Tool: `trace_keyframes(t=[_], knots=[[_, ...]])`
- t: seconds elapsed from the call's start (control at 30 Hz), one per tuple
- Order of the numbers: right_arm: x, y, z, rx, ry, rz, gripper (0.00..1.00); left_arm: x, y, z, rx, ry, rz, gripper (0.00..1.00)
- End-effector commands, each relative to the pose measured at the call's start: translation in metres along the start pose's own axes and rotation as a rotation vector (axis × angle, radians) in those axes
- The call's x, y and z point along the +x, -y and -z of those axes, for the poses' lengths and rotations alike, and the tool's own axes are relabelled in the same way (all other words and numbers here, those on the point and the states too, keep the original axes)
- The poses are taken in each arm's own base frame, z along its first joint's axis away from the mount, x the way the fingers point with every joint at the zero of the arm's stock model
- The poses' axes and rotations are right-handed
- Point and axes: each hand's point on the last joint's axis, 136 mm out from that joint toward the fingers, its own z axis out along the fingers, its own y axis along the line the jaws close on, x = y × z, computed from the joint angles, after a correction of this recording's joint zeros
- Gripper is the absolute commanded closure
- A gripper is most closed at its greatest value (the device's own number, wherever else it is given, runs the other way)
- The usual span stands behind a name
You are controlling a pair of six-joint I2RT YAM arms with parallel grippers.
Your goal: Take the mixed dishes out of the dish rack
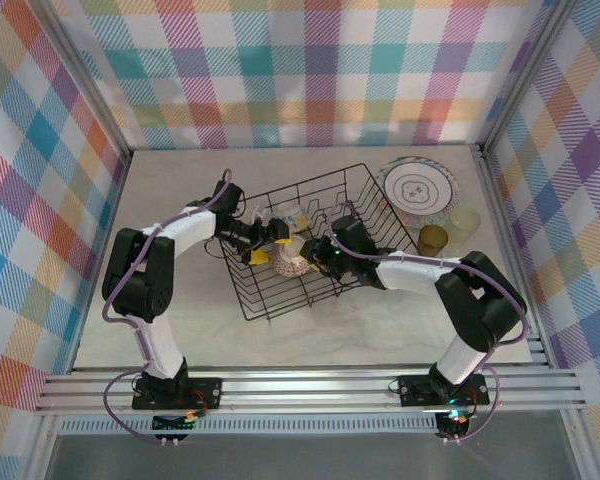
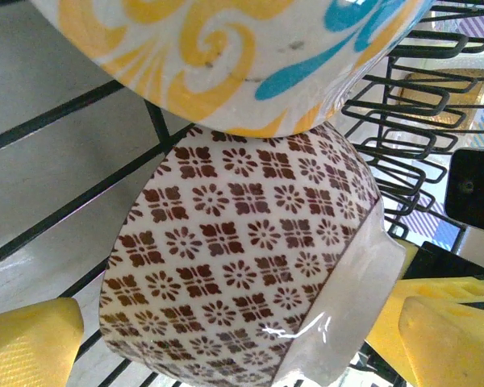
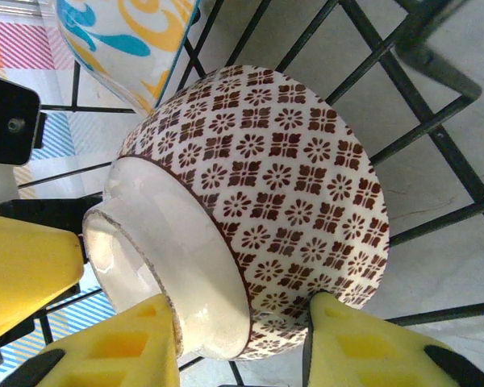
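Note:
The black wire dish rack (image 1: pixel 352 190) stands mid-table. Inside it a brown-patterned bowl (image 1: pixel 293 266) lies on its side, with a yellow-and-blue swirl bowl (image 1: pixel 288 216) just behind it. In the right wrist view the brown bowl (image 3: pixel 282 177) sits between my right gripper's (image 3: pixel 242 347) yellow fingers (image 3: pixel 363 347); one presses the foot, the other the wall beside the foot. My left gripper (image 2: pixel 242 347) is open wide, its fingers (image 2: pixel 32 347) astride the same bowl (image 2: pixel 242 242) without touching it. The swirl bowl (image 2: pixel 226 56) rests against the brown one.
A cream plate with a dark line pattern (image 1: pixel 416 185) lies on the table right of the rack, with an amber cup (image 1: pixel 433 239) and a pale-green cup (image 1: pixel 465 222) beside it. Upright wire dividers (image 2: pixel 403 105) stand close behind the bowls. Checked walls enclose the table.

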Motion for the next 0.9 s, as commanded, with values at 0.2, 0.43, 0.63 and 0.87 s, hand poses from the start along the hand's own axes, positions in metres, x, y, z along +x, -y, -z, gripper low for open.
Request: trace_keyframes(t=[0.2,0.43,0.63,0.87], knots=[[0.032,0.119,-0.007,0.341,-0.085,-0.133,0.89,-0.001,-0.001,-0.009,0.041,-0.021,0.017,0.0],[0.031,0.12,-0.008,0.336,-0.086,-0.14,0.9,0.0,0.006,-0.013,0.109,-0.017,0.038,0.0],[0.031,0.121,-0.009,0.334,-0.091,-0.149,0.9,-0.003,0.02,-0.009,0.182,0.018,0.028,0.02],[0.028,0.119,-0.006,0.328,-0.09,-0.154,0.89,-0.003,0.027,-0.004,0.222,0.049,0.039,0.1]])
